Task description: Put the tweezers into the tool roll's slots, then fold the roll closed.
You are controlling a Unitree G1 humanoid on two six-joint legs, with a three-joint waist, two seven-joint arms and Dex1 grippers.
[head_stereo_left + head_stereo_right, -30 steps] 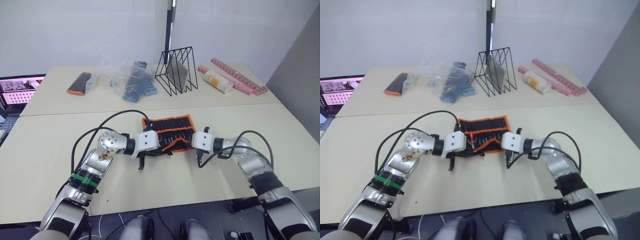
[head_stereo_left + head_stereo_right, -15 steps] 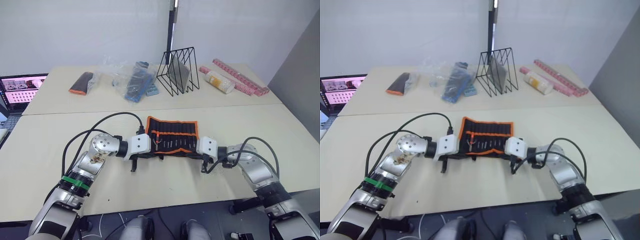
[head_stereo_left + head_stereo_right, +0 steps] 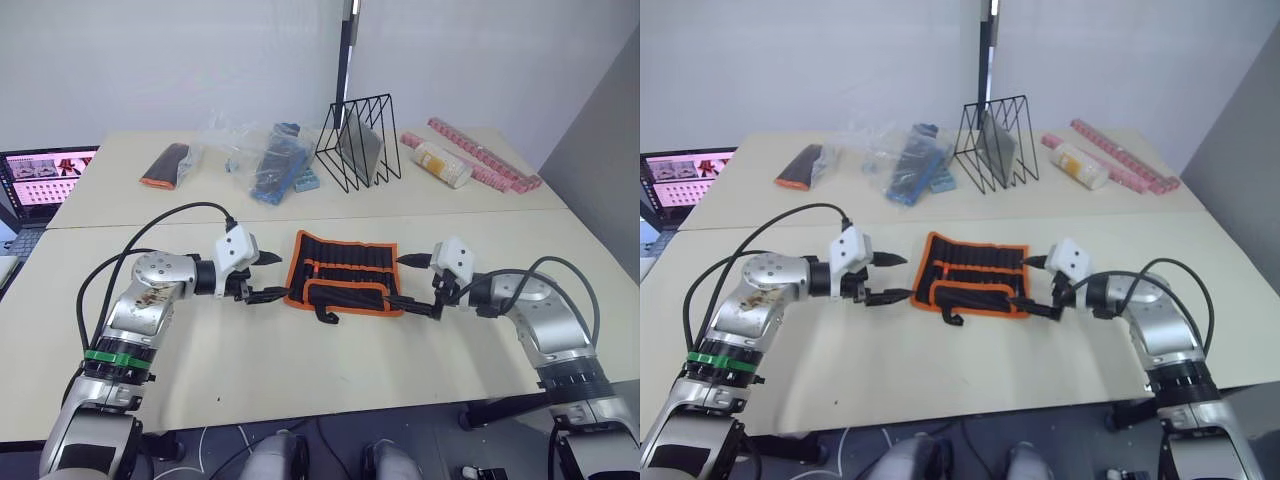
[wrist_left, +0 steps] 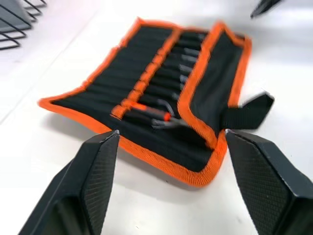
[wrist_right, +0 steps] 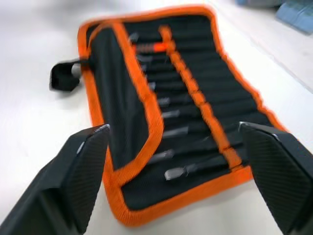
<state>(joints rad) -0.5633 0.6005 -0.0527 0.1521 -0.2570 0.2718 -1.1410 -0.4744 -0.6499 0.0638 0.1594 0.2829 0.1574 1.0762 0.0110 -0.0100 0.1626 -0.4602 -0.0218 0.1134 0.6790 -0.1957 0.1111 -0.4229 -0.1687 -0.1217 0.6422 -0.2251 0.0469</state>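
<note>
Tweezers [image 5: 171, 130] sit slotted in the tool roll [image 3: 345, 277], which lies on the table [image 3: 300, 380] with its long axis running between the left gripper [image 3: 268, 276] and right gripper [image 3: 418, 285]. Both are spread open, empty, just off its short ends. Wrist views reveal the near flap folded partway over.

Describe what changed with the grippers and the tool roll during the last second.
Both grippers let go and drew outward: the left gripper and the right gripper now hover open at either end of the tool roll. The roll lies flatter, with its near flap folded over the tweezers. It stayed at the same spot.
</note>
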